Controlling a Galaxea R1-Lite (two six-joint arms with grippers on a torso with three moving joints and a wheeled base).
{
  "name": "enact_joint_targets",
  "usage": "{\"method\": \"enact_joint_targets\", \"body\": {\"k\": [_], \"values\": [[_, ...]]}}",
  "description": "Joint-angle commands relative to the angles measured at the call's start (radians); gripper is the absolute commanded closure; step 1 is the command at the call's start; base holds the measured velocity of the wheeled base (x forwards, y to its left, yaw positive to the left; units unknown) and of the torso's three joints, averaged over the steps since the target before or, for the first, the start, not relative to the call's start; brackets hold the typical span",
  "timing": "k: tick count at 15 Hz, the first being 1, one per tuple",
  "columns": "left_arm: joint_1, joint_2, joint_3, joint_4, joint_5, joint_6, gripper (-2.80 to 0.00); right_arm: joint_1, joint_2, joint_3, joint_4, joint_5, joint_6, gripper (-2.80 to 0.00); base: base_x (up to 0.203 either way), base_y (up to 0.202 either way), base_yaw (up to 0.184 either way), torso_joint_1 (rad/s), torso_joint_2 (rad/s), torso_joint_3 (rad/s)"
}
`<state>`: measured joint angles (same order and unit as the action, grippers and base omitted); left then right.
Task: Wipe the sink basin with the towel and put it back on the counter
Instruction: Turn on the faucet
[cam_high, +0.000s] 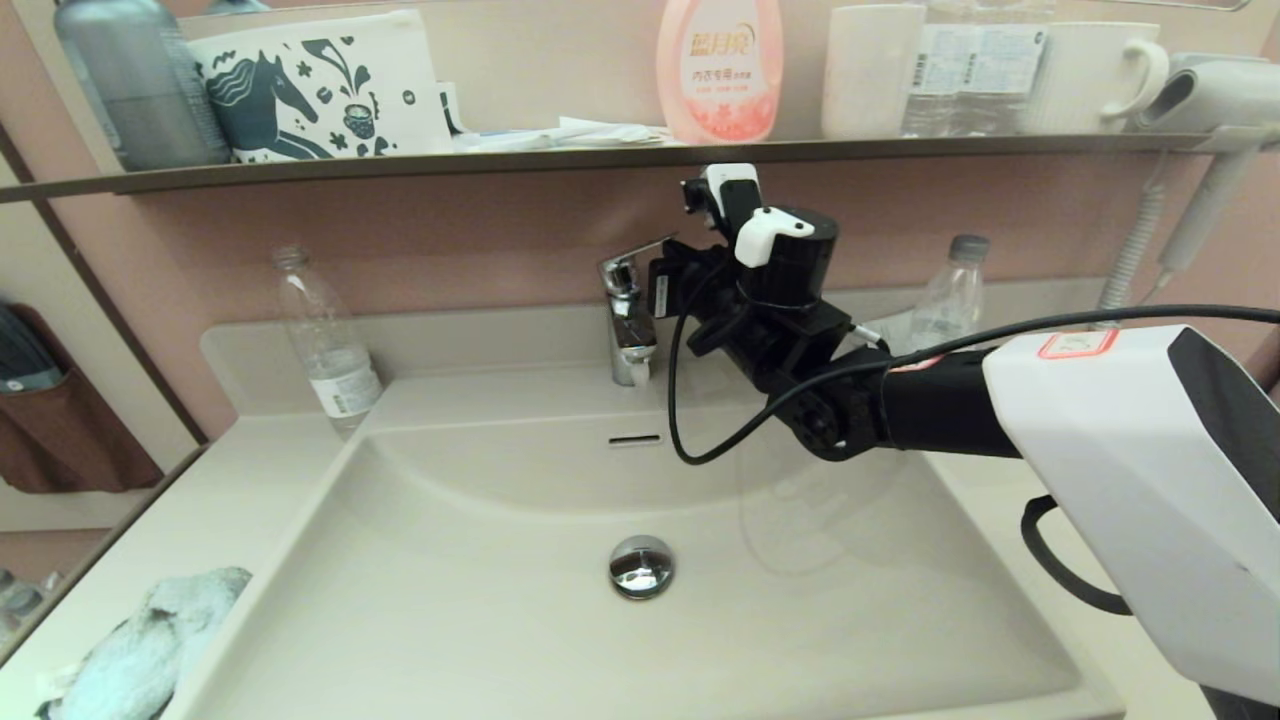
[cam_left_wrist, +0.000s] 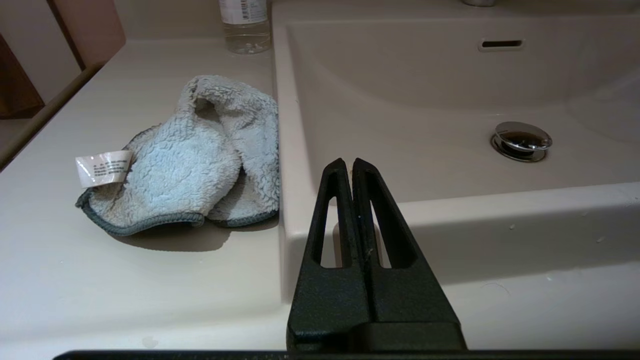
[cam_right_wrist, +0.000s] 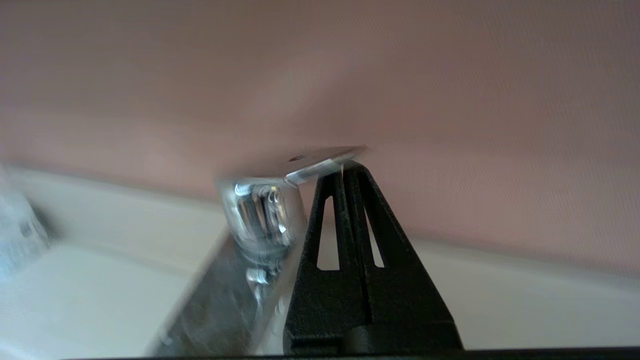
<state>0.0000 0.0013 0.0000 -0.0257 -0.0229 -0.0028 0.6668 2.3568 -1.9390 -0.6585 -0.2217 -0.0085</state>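
The cream sink basin (cam_high: 480, 600) (cam_left_wrist: 425, 100) holds nothing but its chrome drain plug (cam_high: 641, 566). The pale blue towel (cam_high: 150, 640) (cam_left_wrist: 190, 160) lies crumpled on the counter (cam_high: 200, 500) left of the basin, tag showing. My right gripper (cam_high: 664, 264) (cam_right_wrist: 345, 167) is shut and empty. Its tips sit against the underside of the end of the lever (cam_right_wrist: 320, 160) on the chrome faucet (cam_high: 628, 320). My left gripper (cam_left_wrist: 348, 162) is shut and empty, low over the basin's front rim just right of the towel. It is out of the head view.
A clear bottle (cam_high: 325, 340) stands on the counter at the back left and another (cam_high: 945, 295) behind my right arm. The dark shelf (cam_high: 600, 155) above carries a horse-print pouch, a pink bottle and cups. A hair dryer (cam_high: 1210, 100) hangs at the right.
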Motion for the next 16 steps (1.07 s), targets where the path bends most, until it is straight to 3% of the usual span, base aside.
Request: {"method": "enact_joint_targets", "body": {"k": [1, 6, 8, 10, 12, 16], "values": [[0.000, 0.000, 0.000, 0.000, 0.000, 0.000, 0.00, 0.002, 0.015, -0.022, -0.004, -0.002, -0.001, 0.00, 0.000, 0.000, 0.000, 0.000, 0.00, 0.000], [0.000, 0.000, 0.000, 0.000, 0.000, 0.000, 0.00, 0.004, 0.013, -0.017, -0.005, -0.016, -0.001, 0.00, 0.000, 0.000, 0.000, 0.000, 0.00, 0.000], [0.000, 0.000, 0.000, 0.000, 0.000, 0.000, 0.00, 0.007, 0.012, -0.004, -0.006, -0.086, 0.001, 0.00, 0.000, 0.000, 0.000, 0.000, 0.00, 0.000], [0.000, 0.000, 0.000, 0.000, 0.000, 0.000, 0.00, 0.020, -0.020, 0.066, -0.024, -0.103, 0.004, 0.00, 0.000, 0.000, 0.000, 0.000, 0.00, 0.000], [0.000, 0.000, 0.000, 0.000, 0.000, 0.000, 0.00, 0.043, -0.072, 0.165, -0.041, -0.105, 0.007, 0.00, 0.000, 0.000, 0.000, 0.000, 0.00, 0.000], [0.000, 0.000, 0.000, 0.000, 0.000, 0.000, 0.00, 0.114, -0.101, 0.150, -0.052, -0.104, 0.008, 0.00, 0.000, 0.000, 0.000, 0.000, 0.00, 0.000]]}}
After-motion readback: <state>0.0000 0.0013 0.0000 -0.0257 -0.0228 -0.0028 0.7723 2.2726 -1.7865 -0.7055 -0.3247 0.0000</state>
